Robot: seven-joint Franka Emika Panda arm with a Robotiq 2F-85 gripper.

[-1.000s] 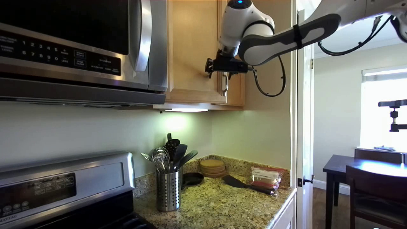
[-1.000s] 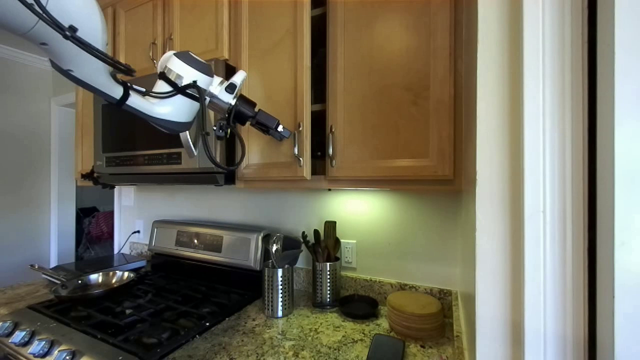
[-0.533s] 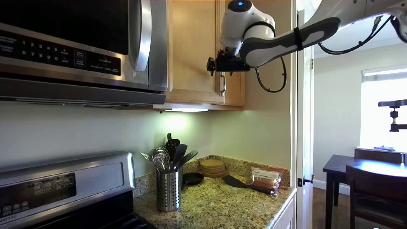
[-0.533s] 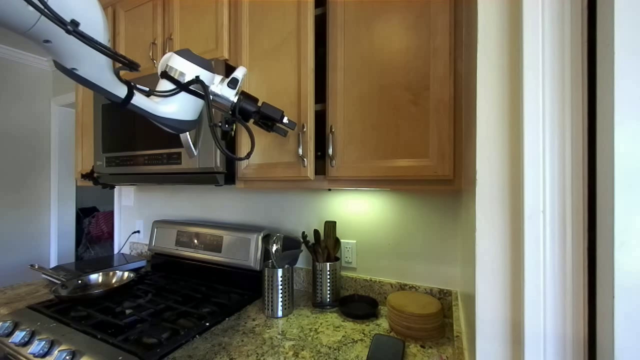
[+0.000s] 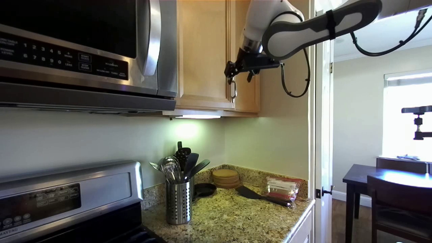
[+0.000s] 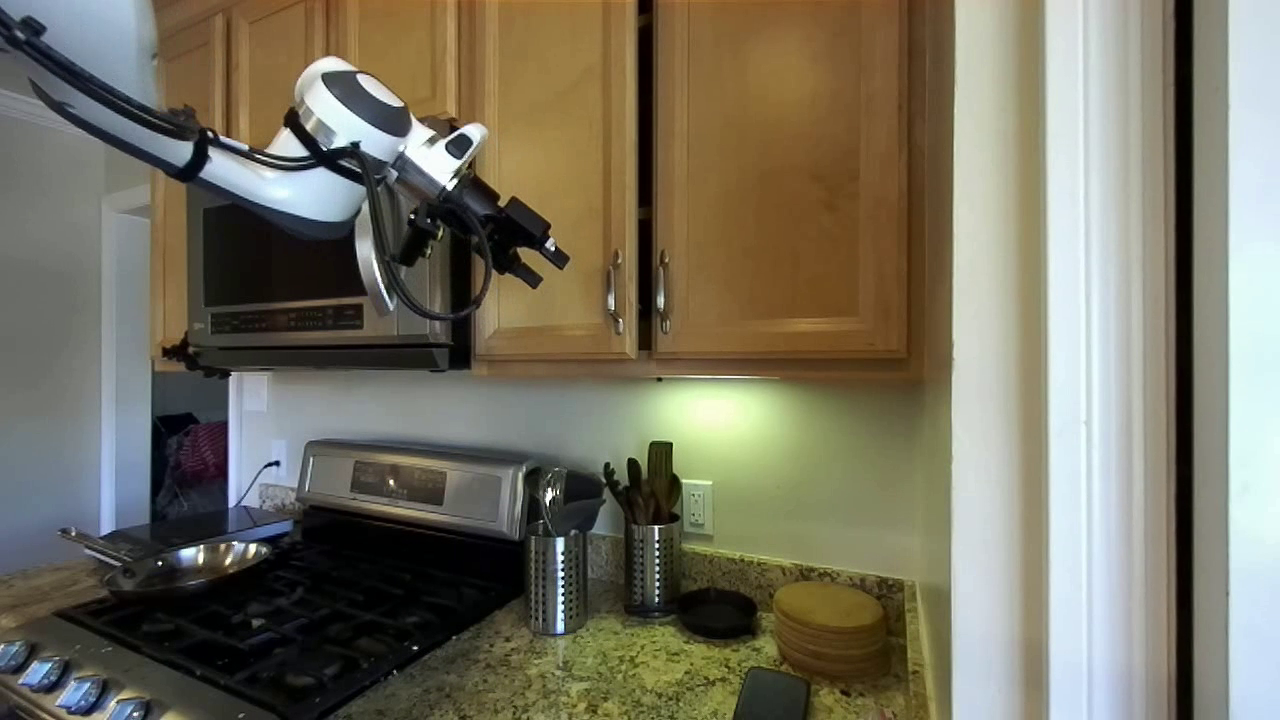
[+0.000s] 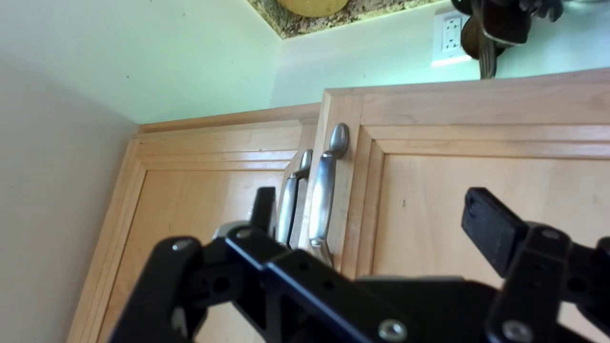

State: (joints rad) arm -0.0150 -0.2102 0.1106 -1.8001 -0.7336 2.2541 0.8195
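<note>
Jaws apart, a gripper (image 7: 376, 216) hangs before an ajar cabinet door (image 6: 560, 130) between a microwave (image 6: 280, 260) and a neighboring door (image 6: 780, 170), above the counter (image 5: 222, 216); the wrist view shows its handle (image 7: 323, 193) partly hidden.

Cabinet door (image 6: 565, 150) swung inward, nearer closed now. Your end effector (image 6: 541, 266) has turned, farther from that door's handle (image 6: 611, 292).
</note>
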